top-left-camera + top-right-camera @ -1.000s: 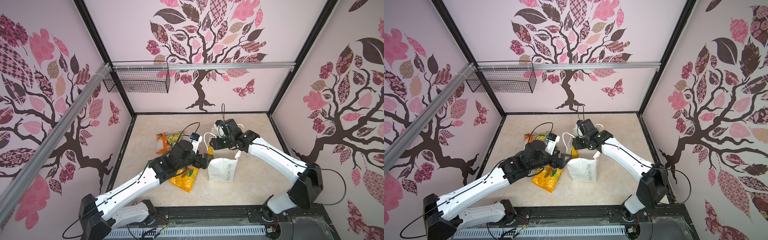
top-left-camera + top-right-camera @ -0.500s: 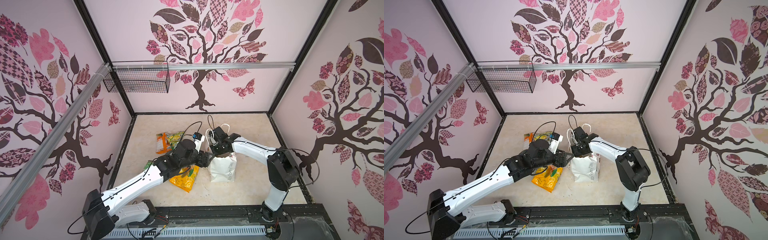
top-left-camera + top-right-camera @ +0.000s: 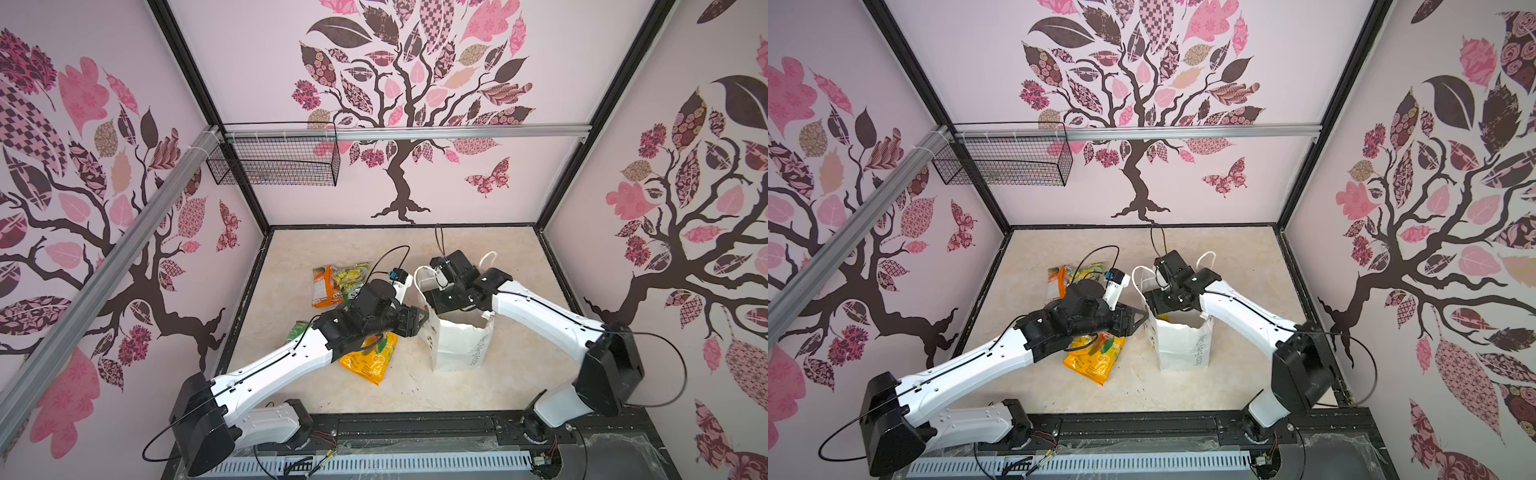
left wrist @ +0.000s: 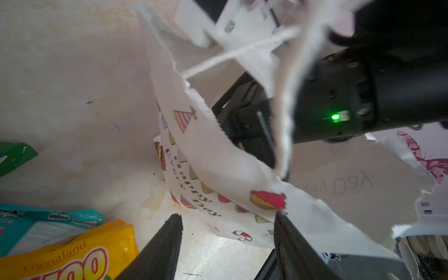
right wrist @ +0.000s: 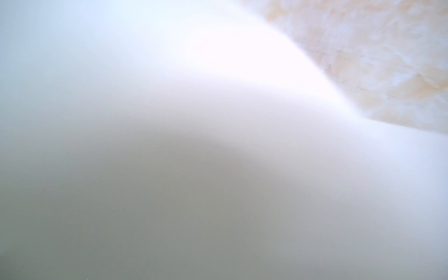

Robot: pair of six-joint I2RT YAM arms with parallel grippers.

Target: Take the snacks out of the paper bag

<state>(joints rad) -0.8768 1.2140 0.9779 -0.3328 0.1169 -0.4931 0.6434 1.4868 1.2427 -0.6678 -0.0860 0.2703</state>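
Pink walls with brown-and-pink tree decals box in a beige marbled floor [image 3: 332, 245]. A black wire mesh basket [image 3: 274, 162] hangs on the back wall, upper left in both top views.

The tall white paper bag with cord handles [image 3: 457, 349] stands upright right of centre on the floor, mouth up, rim torn and ragged. Its side carries grey lettering and small coloured pictures.

The left gripper [image 3: 419, 319] sits at the bag's left edge, up near the rim. In the left wrist view we see its two black fingers [image 4: 167, 242] apart, with floor and the bag's printed side showing through the gap and nothing clamped. One tip is touching or just short of the torn paper; we can't tell which.

The right gripper [image 3: 451, 297] reaches in from the right of the frame and dips into the bag mouth. Paper hides its tips and the right wrist view is nearly all blurred white, so we can't tell if that claw is apart or together.

Snacks on the floor, all left of the bag:
- An orange crinkly plastic packet [image 3: 322, 286] touches a green-yellow packet [image 3: 351, 275], centre-left toward the back.
- A yellow packet [image 3: 368, 359] lies partly under the left arm.
- A green packet [image 3: 300, 330] peeks out past that arm's left side.
- A teal packet [image 4: 29, 232] lies against the yellow one in the left wrist view.

Bag contents are hidden.
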